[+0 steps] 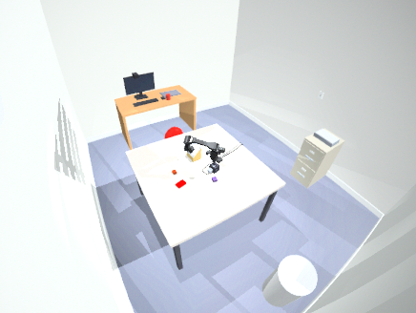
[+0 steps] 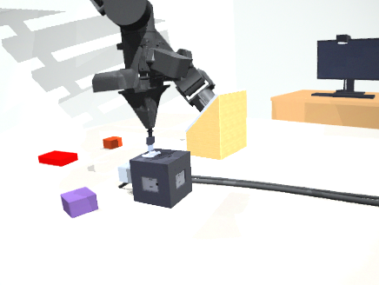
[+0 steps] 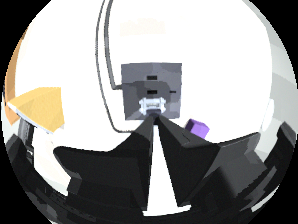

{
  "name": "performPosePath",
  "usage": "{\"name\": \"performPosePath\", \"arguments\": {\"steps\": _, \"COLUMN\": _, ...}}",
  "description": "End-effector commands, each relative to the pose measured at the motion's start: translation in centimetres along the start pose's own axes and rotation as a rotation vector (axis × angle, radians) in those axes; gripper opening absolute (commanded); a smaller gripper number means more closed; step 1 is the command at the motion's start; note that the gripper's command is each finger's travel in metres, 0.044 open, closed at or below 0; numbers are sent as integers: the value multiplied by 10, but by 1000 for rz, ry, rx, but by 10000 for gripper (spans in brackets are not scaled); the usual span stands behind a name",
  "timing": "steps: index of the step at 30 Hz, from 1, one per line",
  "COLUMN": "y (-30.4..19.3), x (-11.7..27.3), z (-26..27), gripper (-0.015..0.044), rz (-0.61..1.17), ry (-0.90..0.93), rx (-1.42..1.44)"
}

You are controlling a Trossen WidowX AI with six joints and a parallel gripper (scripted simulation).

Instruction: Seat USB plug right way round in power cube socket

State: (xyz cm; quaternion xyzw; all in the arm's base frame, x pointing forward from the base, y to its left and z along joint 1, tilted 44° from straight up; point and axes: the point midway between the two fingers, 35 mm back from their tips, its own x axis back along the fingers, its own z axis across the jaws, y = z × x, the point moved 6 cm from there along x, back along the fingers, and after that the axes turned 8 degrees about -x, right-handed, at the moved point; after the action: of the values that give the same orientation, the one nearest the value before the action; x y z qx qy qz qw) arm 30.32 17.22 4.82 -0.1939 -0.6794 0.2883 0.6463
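Observation:
The dark power cube stands upright on the table, with a light plate on its top and narrow dark slots beside it in the wrist view. My gripper points down and is shut on the USB plug. The plug's dark body is below the fingertips and its pale metal end points down, at the back left part of the cube's top in the exterior view. Whether the metal end touches the top is unclear. In the wrist view the fingertips hide most of the plug.
A pale adapter is at the cube's left side. Dark cables run from the cube. A purple block lies near it. A yellow wedge, orange block and red block stand farther off.

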Motion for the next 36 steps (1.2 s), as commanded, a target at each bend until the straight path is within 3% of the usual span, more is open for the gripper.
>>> {"name": "performPosePath", "arguments": {"steps": 1, "y": -1, "x": 1, "z": 0, "gripper": 0, "rz": -11, "ry": -2, "rx": 1}}
{"name": "performPosePath", "arguments": {"steps": 36, "y": -1, "x": -3, "z": 0, "gripper": 0, "rz": -17, "ry": -1, "rx": 5}}
